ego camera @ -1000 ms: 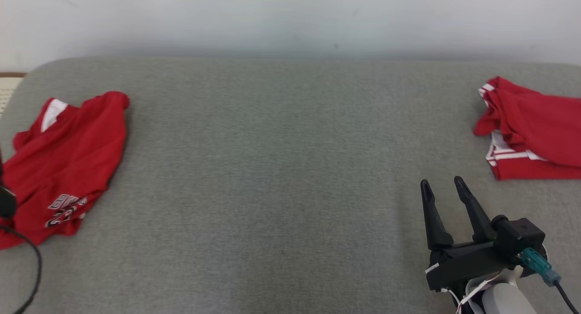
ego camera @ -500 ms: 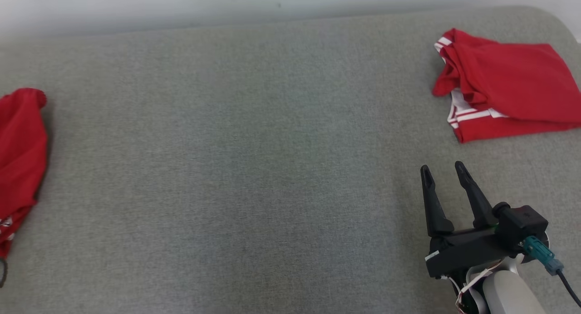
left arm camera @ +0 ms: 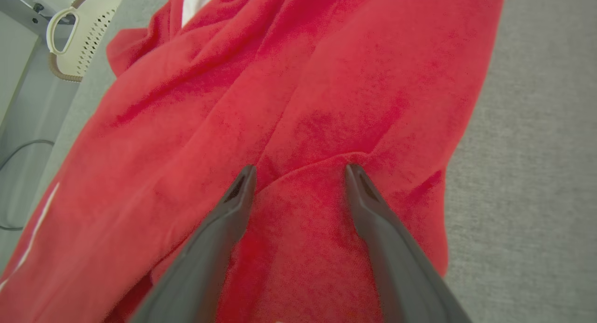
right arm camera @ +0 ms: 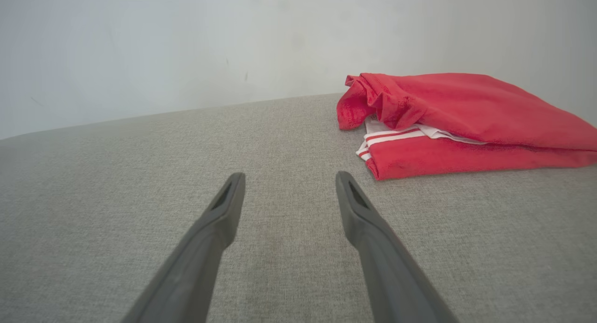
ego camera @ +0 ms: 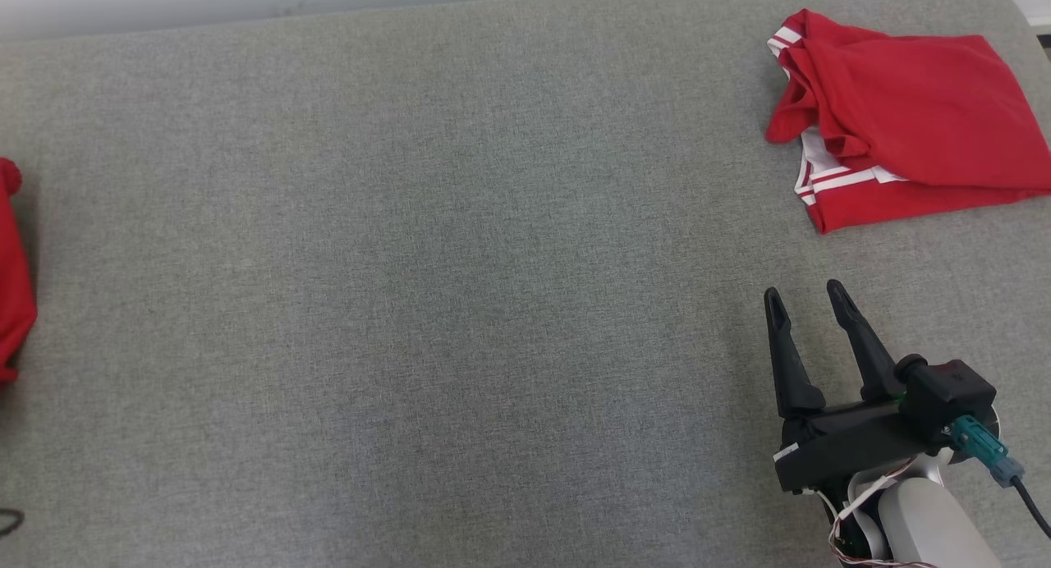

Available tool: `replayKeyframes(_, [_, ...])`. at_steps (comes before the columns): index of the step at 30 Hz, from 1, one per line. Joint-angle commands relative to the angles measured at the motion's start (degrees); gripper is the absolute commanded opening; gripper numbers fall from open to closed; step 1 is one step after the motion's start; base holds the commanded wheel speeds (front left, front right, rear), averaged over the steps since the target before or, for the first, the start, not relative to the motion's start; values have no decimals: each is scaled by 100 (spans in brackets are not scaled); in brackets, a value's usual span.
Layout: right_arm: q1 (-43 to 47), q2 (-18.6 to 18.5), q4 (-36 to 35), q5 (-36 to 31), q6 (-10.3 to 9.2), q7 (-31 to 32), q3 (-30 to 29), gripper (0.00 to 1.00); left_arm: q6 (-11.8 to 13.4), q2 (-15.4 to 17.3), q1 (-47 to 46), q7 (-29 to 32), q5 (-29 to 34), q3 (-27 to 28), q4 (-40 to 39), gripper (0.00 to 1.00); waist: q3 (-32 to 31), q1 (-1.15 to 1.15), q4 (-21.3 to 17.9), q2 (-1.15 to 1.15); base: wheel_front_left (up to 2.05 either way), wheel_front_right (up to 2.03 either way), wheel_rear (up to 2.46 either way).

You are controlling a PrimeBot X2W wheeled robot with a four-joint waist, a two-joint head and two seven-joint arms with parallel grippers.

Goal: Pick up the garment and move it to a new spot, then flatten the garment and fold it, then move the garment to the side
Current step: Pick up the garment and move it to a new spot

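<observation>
A crumpled red garment [left arm camera: 261,94] with a white collar patch lies under my left gripper [left arm camera: 301,168], which is open, its fingertips spread just over a fold in the cloth. In the head view only a strip of this garment [ego camera: 12,297] shows at the left edge. A second red garment [ego camera: 903,108] with white stripes lies folded at the far right; the right wrist view has it [right arm camera: 466,113] ahead and to the right. My right gripper [ego camera: 806,293] [right arm camera: 290,175] is open and holds nothing, hovering over bare grey cloth a short way in front of that folded garment.
Everything lies on a wide grey fabric surface [ego camera: 460,248] with a pale wall behind. Past its left edge sit a cream perforated object [left arm camera: 81,36] and a dark cable [left arm camera: 18,148]. A cable loop [ego camera: 10,519] shows at the lower left.
The head camera has swung right and down: the left garment has slid nearly out of view and the folded one has come fully in. The right gripper stays open but has shifted a little and come slightly lower.
</observation>
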Motion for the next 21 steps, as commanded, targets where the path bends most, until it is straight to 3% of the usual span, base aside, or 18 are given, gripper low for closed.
replayKeyframes(1, [-61,-29,7,-31,-4,-3,12,100,5,27,36,68,-14,-30,82,100,13,0,-3,-1,0,0,0])
replayKeyframes(6, [-80,-69,9,-35,-4,13,18,100,3,-34,-41,711,-220,-166,414,100,53,0,-5,-1,0,0,0])
replayKeyframes(10, [-109,-78,19,-21,-4,23,38,100,2,-2,-94,674,-275,-286,370,100,62,0,-4,-1,0,0,0])
replayKeyframes(11, [-114,-79,25,-18,-4,27,41,100,2,31,-106,590,-277,-303,342,43,58,0,-3,-1,0,0,0])
replayKeyframes(12, [-115,-79,34,-14,-4,30,46,100,1,57,-105,497,-242,-331,321,0,48,0,-2,-1,0,0,0])
replayKeyframes(16, [-112,-71,75,-5,-4,22,39,100,181,117,-159,-12,-121,-349,245,0,-27,0,23,-1,0,0,0])
replayKeyframes(21, [-42,-48,121,-7,-4,14,-2,100,152,17,-282,-612,-43,-491,18,0,-209,0,118,-1,0,0,0])
